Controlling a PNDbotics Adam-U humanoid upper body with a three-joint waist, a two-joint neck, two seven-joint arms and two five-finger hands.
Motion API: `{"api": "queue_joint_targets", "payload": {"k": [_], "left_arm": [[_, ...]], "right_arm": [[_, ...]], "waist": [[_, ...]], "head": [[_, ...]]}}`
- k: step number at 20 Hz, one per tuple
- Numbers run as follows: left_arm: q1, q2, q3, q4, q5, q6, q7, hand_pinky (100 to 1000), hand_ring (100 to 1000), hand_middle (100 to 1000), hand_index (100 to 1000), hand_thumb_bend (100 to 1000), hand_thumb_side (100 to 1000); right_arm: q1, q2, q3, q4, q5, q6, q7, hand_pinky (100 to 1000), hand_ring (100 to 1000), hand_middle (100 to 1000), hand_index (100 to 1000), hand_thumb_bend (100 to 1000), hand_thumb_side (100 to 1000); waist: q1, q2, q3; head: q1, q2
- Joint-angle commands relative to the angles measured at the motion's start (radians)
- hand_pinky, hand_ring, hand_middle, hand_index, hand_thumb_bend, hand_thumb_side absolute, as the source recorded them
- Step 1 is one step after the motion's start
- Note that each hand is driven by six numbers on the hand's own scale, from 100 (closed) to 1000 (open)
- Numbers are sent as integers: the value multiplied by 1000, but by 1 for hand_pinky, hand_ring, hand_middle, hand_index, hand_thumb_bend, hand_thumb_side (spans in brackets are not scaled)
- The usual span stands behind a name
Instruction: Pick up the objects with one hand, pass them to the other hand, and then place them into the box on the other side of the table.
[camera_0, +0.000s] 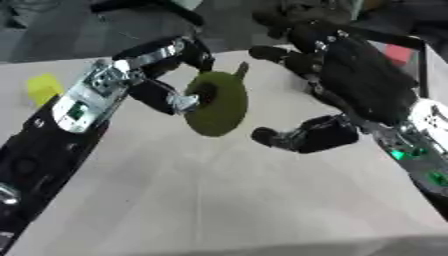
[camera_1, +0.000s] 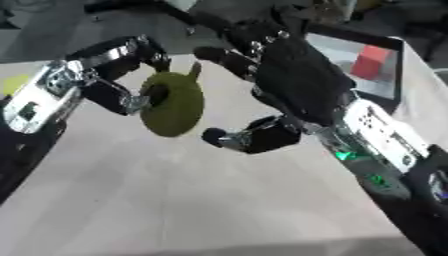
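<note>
Left hand (camera_0: 166, 75) grips green disc (camera_0: 219, 105) midair, disc on edge, facing right hand (camera_1: 271, 90), which hangs just beside it, fingers uncurled, ready to receive.

An olive-green round thing hangs between two black-and-silver hands, left (camera_0: 162, 75) and right (camera_1: 276, 75). The table (camera_0: 219, 200) is pale beige. A yellow thing (camera_0: 42, 88) lies near its left edge, and what seems a red block (camera_1: 372, 61) sits in the dark-rimmed box (camera_1: 395, 75) at the far right corner.
</note>
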Motion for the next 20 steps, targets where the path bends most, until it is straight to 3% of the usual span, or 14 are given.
{"api": "queue_joint_targets", "payload": {"k": [1,8,17,20], "left_arm": [[-29,-5,-11,-35,23,-205,-227,484,346,320,489,100,252],[-43,-24,-33,-75,64,-145,-227,485,346,320,488,100,253],[-59,-32,-14,-102,123,-83,-227,485,344,317,485,100,259],[-64,-33,-3,-109,143,-60,-227,485,344,316,484,100,261]], "right_arm": [[-20,1,-1,-19,7,5,5,803,830,1000,894,536,558],[-23,10,8,-19,1,6,23,801,829,1000,891,548,537],[-14,14,23,-19,-26,-12,77,807,841,1000,873,525,471],[-8,13,26,-19,-33,-13,108,810,844,1000,851,435,428]], "waist": [[-2,-12,2],[0,-13,3],[-1,-14,7],[-1,-14,7]], "head": [[-4,-2],[-7,-2],[-12,-2],[-13,-2]]}}
